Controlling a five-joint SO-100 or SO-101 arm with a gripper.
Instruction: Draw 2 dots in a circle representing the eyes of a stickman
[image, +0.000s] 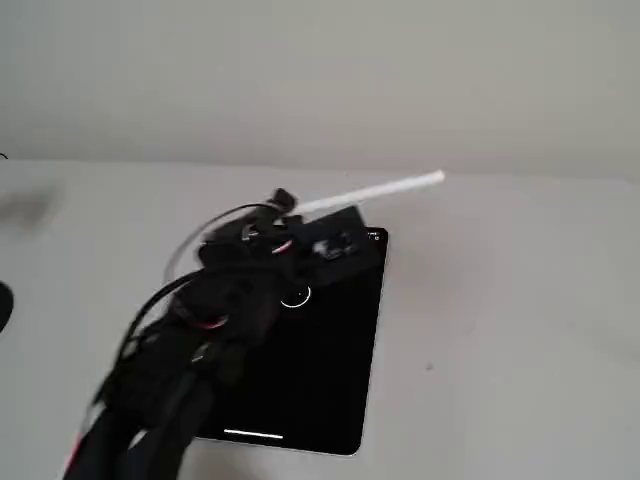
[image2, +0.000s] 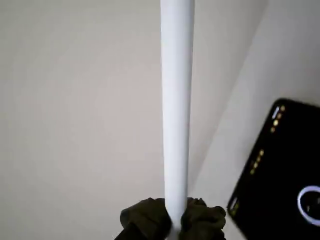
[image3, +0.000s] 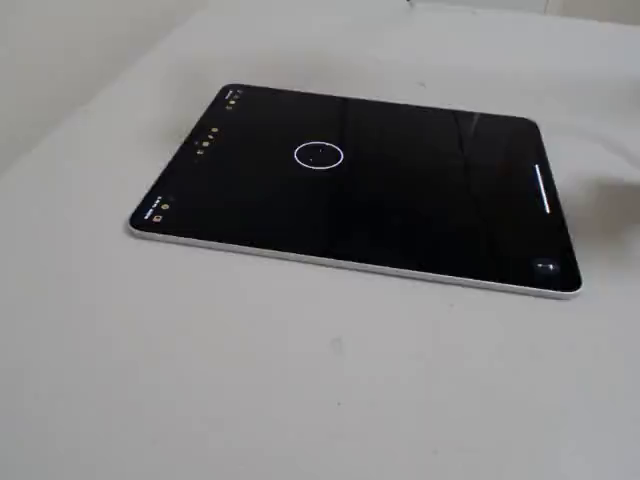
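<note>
A black two-finger gripper (image2: 172, 220) is clamped on a long white plastic stylus (image2: 177, 110). The thin white ring circle (image3: 319, 155) sits toward ten o'clock on the black glass tablet (image3: 400, 210). Dots are too faint to confirm. Risk: the stylus landing outside the ring.

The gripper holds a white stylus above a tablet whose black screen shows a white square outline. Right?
Not quite: the outline is a circle, not a square, as a fixed view shows. The gripper does hold a white stylus above the black-screened tablet.
</note>
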